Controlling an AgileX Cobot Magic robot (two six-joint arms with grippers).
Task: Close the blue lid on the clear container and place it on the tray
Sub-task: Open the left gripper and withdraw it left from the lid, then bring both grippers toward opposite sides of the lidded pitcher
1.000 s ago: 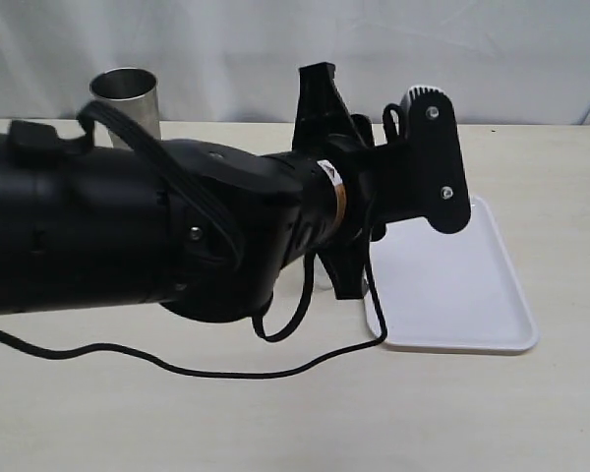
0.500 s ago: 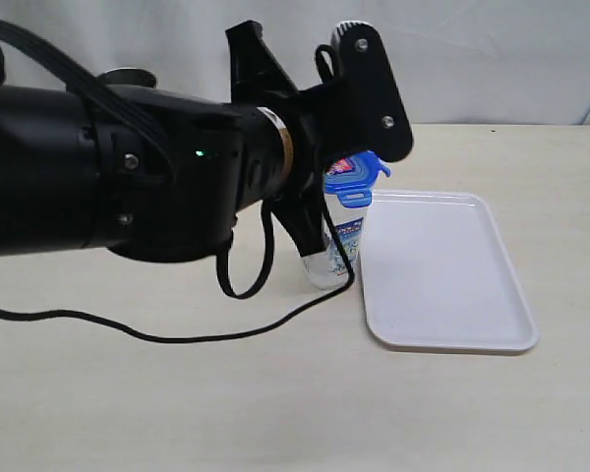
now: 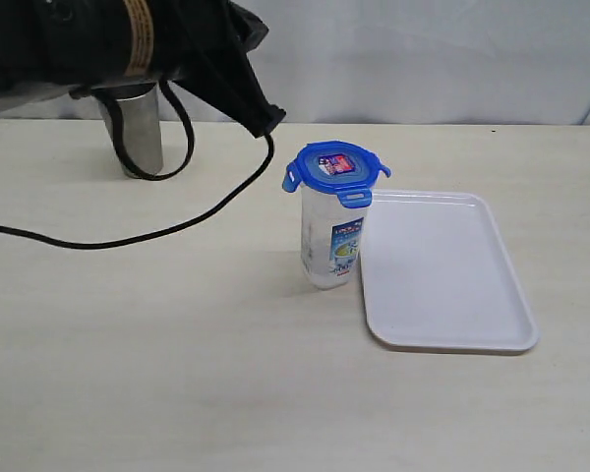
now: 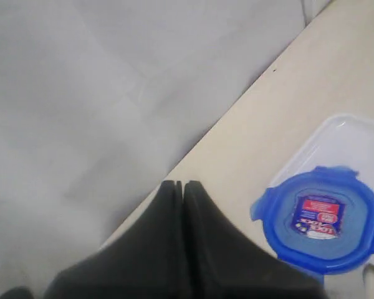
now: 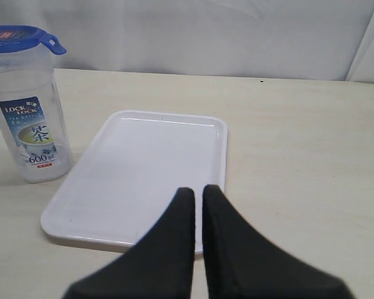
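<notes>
The clear container stands upright on the table, just left of the tray. The blue lid sits on its mouth, with flaps sticking out at the sides. My left gripper hangs up and to the left of the lid, apart from it. In the left wrist view the left gripper is shut and empty beside the blue lid. My right gripper is shut and empty back from the tray, facing it, with the clear container standing off to one side.
A grey steel cup stands at the back left, partly behind my left arm. A black cable hangs from my left arm above the table on the left. A white curtain closes off the back.
My left arm has pulled up and to the left, away from the container, and its jaws have shut. The container with the lid on top now shows in full.
</notes>
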